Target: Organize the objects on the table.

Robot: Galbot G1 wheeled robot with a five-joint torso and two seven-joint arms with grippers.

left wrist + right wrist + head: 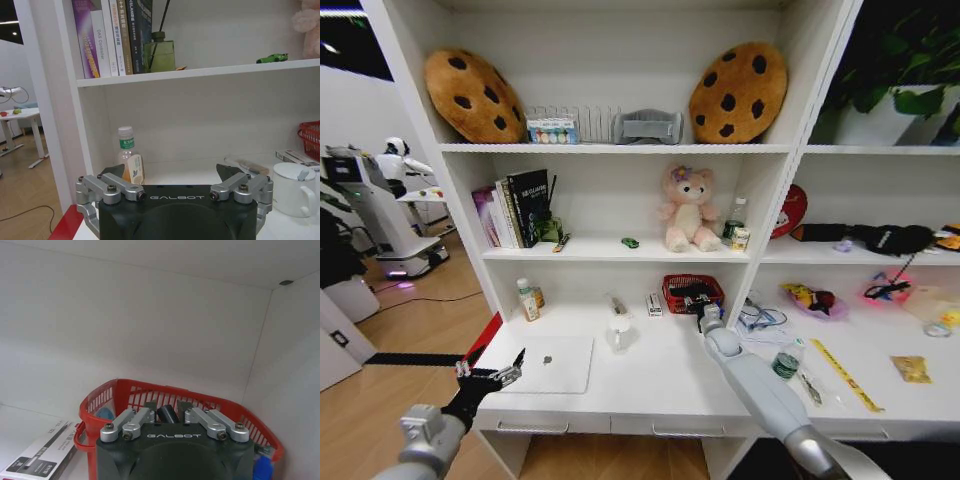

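Observation:
On the long white table (650, 385) a closed silver laptop (548, 362) lies at the front left. Behind it stand a white lidded mug (619, 333), a small bottle (527, 298) and a flat box (654, 303). A tiny green toy car (631, 242) sits on the shelf above. My left gripper (490, 376) hovers open and empty at the table's front left corner, with the bottle (127, 160) and mug (295, 187) beyond it. My right gripper (701, 303) reaches over the red mesh basket (125, 395), its fingers closed on a small dark object (167, 413).
Books (510, 210) and a pink plush bear (686, 208) stand on the shelf above the table. To the right lie a water bottle (786, 360), a yellow ruler (845, 373) and other clutter. Another robot (380, 200) stands on the floor at left.

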